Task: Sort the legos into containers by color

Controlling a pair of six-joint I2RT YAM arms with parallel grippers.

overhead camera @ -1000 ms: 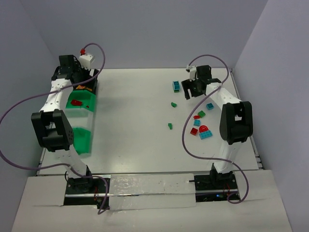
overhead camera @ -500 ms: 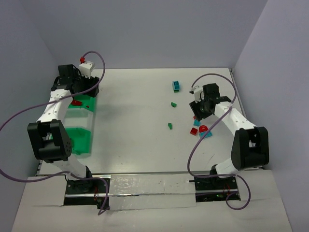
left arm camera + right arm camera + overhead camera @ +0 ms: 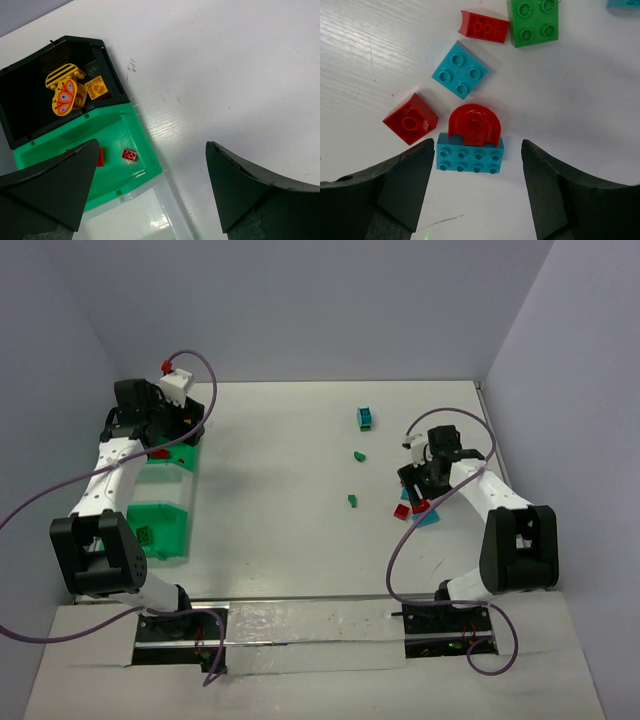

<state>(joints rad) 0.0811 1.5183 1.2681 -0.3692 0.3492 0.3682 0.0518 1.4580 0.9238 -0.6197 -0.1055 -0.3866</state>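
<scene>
Across table [image 3: 280,460], swung right gripper [image 3: 477,150], spread, from 1 o'clock down over red arch [image 3: 474,124] at 3 o'clock, likely next pick; left gripper [image 3: 152,150] spread above bins [image 3: 115,145] at 9.

1 blk bin [image 3: 25,107], 2 grn bins [image 3: 172,526]

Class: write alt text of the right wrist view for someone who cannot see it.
The open right gripper hovers over legos on a table: a red arch against a long teal brick, with red, teal and green bricks beyond.

Robot lab, white table [image 3: 280,460], bare grey walls [image 3: 300,310]
</scene>
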